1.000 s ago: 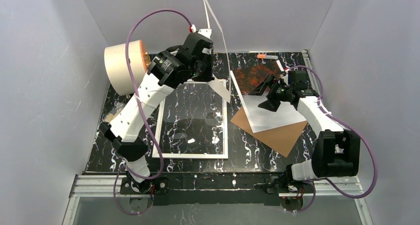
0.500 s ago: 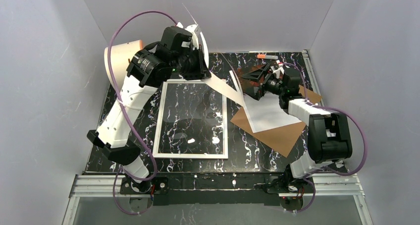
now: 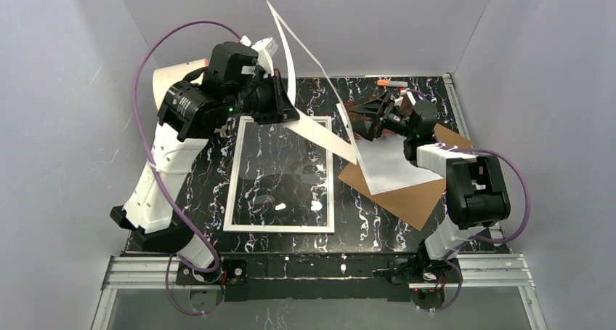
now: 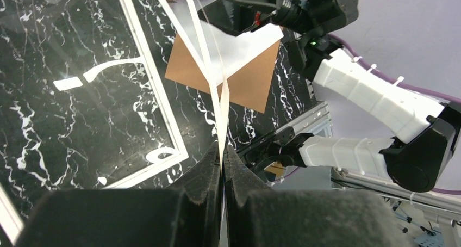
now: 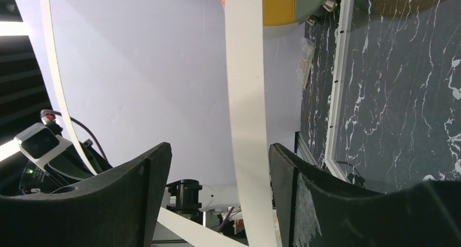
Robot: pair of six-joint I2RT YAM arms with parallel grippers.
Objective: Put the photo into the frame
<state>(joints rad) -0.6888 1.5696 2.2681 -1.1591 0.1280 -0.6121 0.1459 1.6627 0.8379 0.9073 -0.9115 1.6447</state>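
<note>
Left gripper [image 4: 223, 149] clamps the white mat [image 3: 319, 134] in the air above the frame [image 3: 280, 229]. Right of the frame, right gripper [image 5: 217, 165] gapes loosely around one mat strip.

I log the frame [image 3: 280, 229] rim as smooth white, its pane glossy with glare. The mat [image 3: 319, 134] looks like thin matt white card; the backing board [image 3: 407, 199] matt brown cardboard; the photo [image 3: 392, 166] plain paper; the tabletop [image 3: 370, 221] black marble-print, faintly shiny.

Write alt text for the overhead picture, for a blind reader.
The left gripper holds a white cut-out mat in the air; the right gripper, jaws open, straddles one strip of it. Below, the white frame lies flat, the photo beside it on a brown board.
</note>
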